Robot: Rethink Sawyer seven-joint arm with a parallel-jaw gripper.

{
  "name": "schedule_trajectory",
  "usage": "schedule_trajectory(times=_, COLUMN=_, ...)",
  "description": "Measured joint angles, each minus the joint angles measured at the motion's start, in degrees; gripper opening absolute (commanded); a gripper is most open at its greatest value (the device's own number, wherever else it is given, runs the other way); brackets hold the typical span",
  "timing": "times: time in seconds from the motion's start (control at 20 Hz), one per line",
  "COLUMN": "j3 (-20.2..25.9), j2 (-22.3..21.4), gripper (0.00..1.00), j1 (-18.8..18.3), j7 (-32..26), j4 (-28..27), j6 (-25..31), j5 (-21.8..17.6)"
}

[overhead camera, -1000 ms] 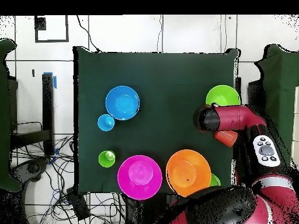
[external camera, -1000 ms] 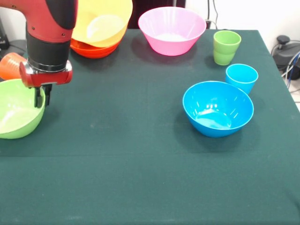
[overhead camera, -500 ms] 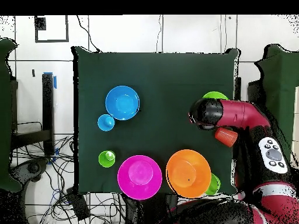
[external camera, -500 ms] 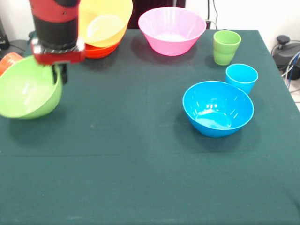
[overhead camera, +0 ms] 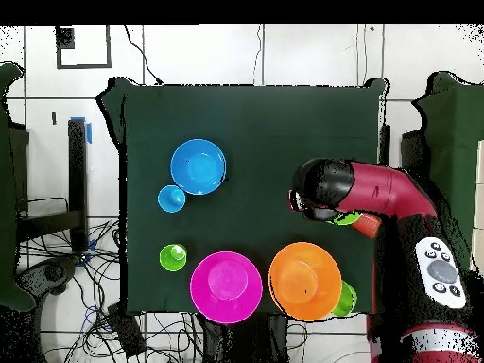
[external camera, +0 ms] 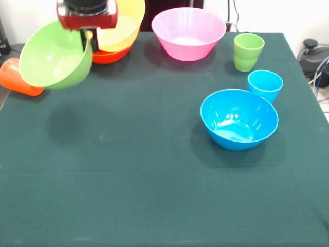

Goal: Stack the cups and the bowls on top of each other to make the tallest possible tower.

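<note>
My gripper (external camera: 86, 42) is shut on the rim of the lime green bowl (external camera: 54, 62), which hangs tilted above the table's left side. In the overhead view my arm (overhead camera: 326, 189) covers nearly all of the bowl, leaving a green sliver (overhead camera: 348, 218). An orange cup (external camera: 18, 77) lies on its side at the left edge. The large yellow bowl (external camera: 121, 20) sits nested in the red-orange bowl (external camera: 105, 55) right behind the gripper. The pink bowl (external camera: 187, 33), green cup (external camera: 248, 51), light blue cup (external camera: 264, 85) and blue bowl (external camera: 239, 118) stand apart on the table.
The dark green table (external camera: 154, 195) ends just left of the orange cup. A small green bowl (overhead camera: 345, 299) peeks out beside the yellow bowl (overhead camera: 304, 280) in the overhead view. Cables and a dark device (external camera: 311, 56) lie off the right edge.
The gripper has lifted the lime green bowl off the table and carried it up and toward the yellow bowl. The orange cup now shows more in the front view.
</note>
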Motion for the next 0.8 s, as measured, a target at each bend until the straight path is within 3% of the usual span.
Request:
schedule_trajectory(times=0.35, j3=-0.76, j2=-3.47, gripper=0.0, j1=1.4, j7=2.4, j4=5.55, j6=-1.31, j5=4.11)
schedule_trajectory(times=0.8, j3=-0.86, j2=2.08, gripper=0.0, j1=4.37, j7=2.45, j4=3.59, j6=-0.8, j5=5.91)
